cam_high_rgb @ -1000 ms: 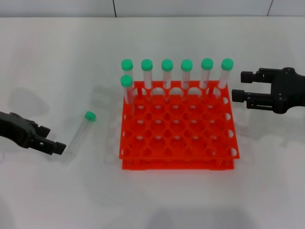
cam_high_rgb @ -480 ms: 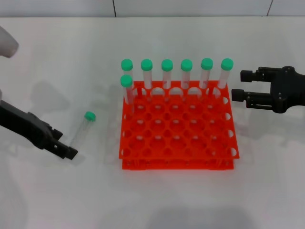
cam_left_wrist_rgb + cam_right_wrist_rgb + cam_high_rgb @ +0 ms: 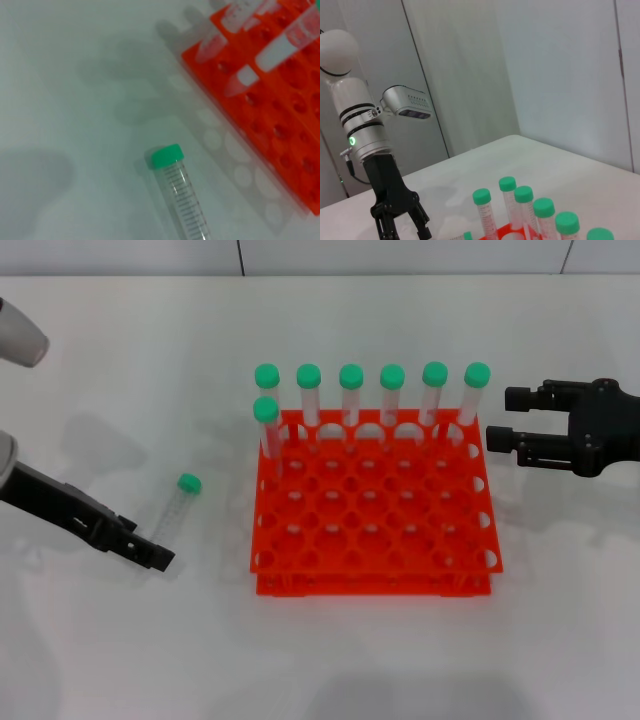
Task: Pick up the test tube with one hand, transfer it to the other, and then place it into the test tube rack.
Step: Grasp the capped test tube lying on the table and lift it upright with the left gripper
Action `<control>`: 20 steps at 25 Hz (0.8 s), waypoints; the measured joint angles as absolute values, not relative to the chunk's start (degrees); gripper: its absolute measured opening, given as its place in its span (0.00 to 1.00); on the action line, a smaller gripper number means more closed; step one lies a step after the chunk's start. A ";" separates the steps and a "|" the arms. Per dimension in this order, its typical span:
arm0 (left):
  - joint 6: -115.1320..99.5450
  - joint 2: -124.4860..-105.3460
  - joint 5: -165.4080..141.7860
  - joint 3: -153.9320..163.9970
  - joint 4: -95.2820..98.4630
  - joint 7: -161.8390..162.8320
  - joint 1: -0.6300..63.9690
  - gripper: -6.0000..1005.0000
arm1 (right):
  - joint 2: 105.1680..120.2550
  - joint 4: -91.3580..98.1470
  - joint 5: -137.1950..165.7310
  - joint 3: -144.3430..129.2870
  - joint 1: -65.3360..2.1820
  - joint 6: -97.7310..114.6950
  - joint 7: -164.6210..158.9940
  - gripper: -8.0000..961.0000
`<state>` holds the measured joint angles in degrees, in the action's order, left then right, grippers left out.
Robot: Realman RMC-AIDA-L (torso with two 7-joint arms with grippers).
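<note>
One loose tube, left gripper reaching for it.
The black left gripper, fingers spread, sits at the tapered end of the clear green-capped test tube lying on the white table left of the orange-red grid rack; the black right gripper hovers spread beyond, likely awaiting the handover.

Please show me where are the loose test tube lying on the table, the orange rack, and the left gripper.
test tube [image 3: 174, 513]: head view, on its clear body.
test tube rack [image 3: 375, 502]: head view, on its top grid.
left gripper [image 3: 150, 555]: head view, at its fingertips, by the tube's lower end.
</note>
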<state>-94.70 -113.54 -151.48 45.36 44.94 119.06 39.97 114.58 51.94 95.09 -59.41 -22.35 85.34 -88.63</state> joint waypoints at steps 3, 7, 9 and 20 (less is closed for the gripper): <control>-94.49 -113.79 -151.44 45.41 45.03 119.42 39.92 0.87 | 114.48 51.95 95.09 -59.41 -22.34 85.34 -88.53 0.67; -94.28 -113.81 -151.43 45.45 44.97 119.44 40.02 0.87 | 114.50 51.94 95.13 -59.06 -22.33 85.36 -88.51 0.67; -94.22 -113.81 -151.43 45.56 44.89 119.44 40.07 0.87 | 114.63 51.94 95.14 -58.70 -22.29 85.51 -88.36 0.67; -94.30 -113.28 -151.82 45.69 45.17 119.87 40.51 0.87 | 114.70 51.94 95.10 -58.62 -22.30 85.59 -88.05 0.67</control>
<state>-94.30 -113.28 -151.82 45.69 45.17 119.87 40.51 114.70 51.94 95.10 -58.62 -22.30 85.59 -88.05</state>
